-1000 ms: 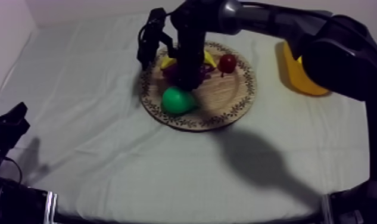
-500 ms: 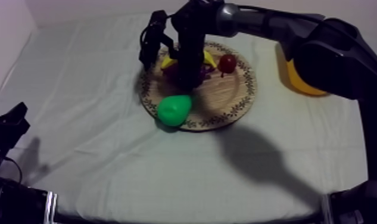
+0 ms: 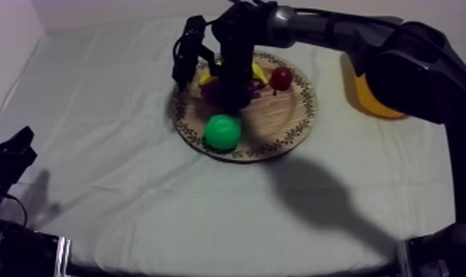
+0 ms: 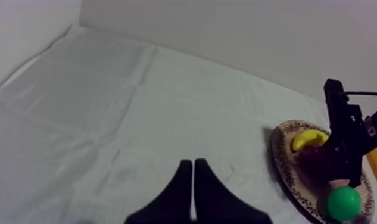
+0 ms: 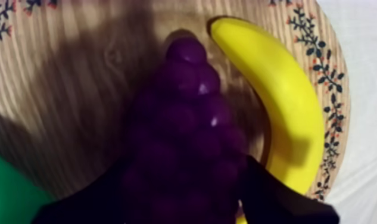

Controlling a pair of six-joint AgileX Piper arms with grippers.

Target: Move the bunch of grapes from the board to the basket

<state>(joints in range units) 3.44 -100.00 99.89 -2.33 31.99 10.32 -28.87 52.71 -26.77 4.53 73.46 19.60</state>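
I see one table [image 3: 132, 184] with one round wooden board [image 3: 283, 114] and one yellow basket [image 3: 369, 99]. I count four toy fruits in all, one of each kind: one yellow banana [image 5: 280, 101], one green pear [image 3: 222, 132], one purple bunch of grapes [image 5: 187, 131] and one small red fruit [image 3: 281, 77].

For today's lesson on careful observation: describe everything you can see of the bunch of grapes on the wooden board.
The bunch of grapes is dark purple, a tapering cluster of round, glossy, plastic-looking berries. It lies flat on the wooden board, its narrow tip pointing away from the right gripper, whose black fingers are closed on its wide end. A banana curves close alongside.
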